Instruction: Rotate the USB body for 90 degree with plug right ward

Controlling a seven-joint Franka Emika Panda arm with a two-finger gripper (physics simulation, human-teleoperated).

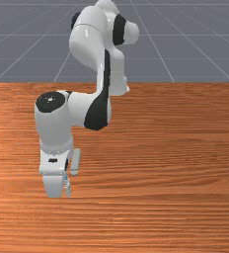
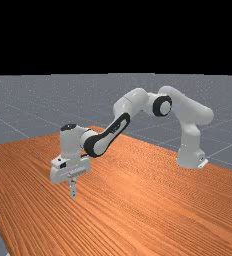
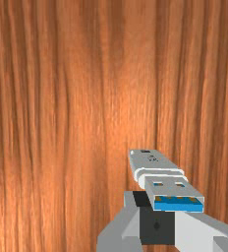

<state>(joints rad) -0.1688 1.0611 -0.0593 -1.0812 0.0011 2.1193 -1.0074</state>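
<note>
In the front view my gripper (image 1: 62,189) points down at the lower left, with a small bluish bit of the USB body (image 1: 66,181) beside its fingers. At the far view's lower left is the gripper (image 2: 73,194), low over the table. In the wrist view the gripper (image 3: 157,209) is shut on the USB body (image 3: 155,163). Its silver plug (image 3: 172,188) with a blue insert (image 3: 179,204) is nearest the camera, at the fingertips. The grey body tapers away from the fingers and looks tilted. Parts of the finger contact are hidden behind the plug.
The wooden table (image 1: 171,178) spreads below and around the hand. One edge of the table (image 2: 0,220) runs near the hand at the far view's left. My arm reaches over the table from its base (image 2: 189,155).
</note>
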